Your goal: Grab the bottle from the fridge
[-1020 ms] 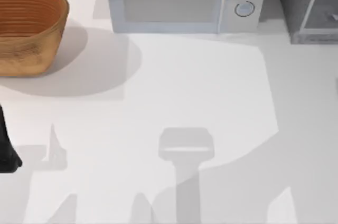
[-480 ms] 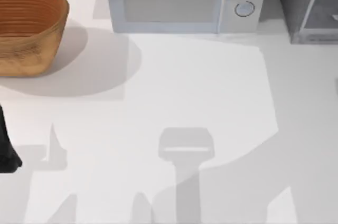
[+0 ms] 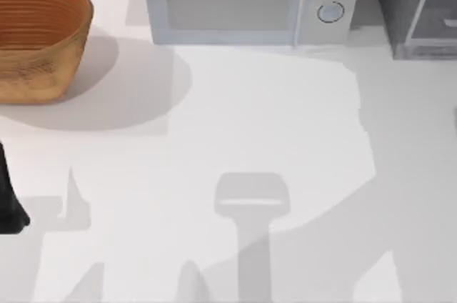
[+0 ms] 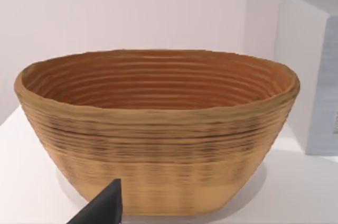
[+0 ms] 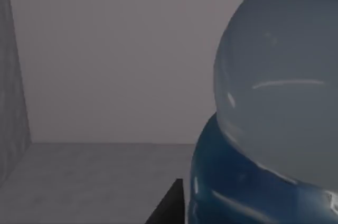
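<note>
Bottle (image 5: 274,108): inside the fridge (image 3: 418,10), close before the right wrist camera.
Right gripper (image 5: 168,208): beside the bottle; grip cannot be told.
Left gripper (image 4: 103,208): facing the basket (image 4: 158,129), grip unclear.

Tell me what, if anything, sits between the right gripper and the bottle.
Nothing visible does. In the right wrist view the bottle looms right beside a dark finger tip, inside the fridge with bare grey walls around it.
</note>
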Controlling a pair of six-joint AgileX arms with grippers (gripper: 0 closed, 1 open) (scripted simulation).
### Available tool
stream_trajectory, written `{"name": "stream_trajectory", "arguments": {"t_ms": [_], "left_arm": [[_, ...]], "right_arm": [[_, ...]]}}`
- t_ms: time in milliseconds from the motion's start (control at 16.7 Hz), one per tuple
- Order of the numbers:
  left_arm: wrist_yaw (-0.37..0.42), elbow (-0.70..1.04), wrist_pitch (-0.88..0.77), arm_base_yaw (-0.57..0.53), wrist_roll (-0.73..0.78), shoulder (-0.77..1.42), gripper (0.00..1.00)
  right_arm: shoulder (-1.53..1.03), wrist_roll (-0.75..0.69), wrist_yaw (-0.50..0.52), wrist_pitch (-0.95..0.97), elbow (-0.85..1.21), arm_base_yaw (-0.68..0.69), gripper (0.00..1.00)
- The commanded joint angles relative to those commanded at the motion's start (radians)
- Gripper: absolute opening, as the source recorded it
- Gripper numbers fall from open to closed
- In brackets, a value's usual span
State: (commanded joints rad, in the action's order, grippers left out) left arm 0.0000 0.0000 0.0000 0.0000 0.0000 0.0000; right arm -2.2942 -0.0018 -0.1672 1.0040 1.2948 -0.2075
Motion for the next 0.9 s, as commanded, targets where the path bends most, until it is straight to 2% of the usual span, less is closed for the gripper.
{"name": "stream_trajectory", "arguments": {"t_ms": [360, 720, 900], "left_arm": [[0.0, 0.0, 0.0, 0.0, 0.0, 0.0, 1.0], [0.0, 0.0, 0.0, 0.0, 0.0, 0.0, 1.0], [0.0, 0.0, 0.0, 0.0, 0.0, 0.0, 1.0]], "right_arm": [[0.088, 0.0, -0.001, -0.112, 0.018, -0.001, 0.0], [0.1, 0.001, -0.003, -0.105, 0.001, -0.003, 0.0], [0.169, -0.002, -0.011, -0.061, -0.101, -0.017, 0.0]]}}
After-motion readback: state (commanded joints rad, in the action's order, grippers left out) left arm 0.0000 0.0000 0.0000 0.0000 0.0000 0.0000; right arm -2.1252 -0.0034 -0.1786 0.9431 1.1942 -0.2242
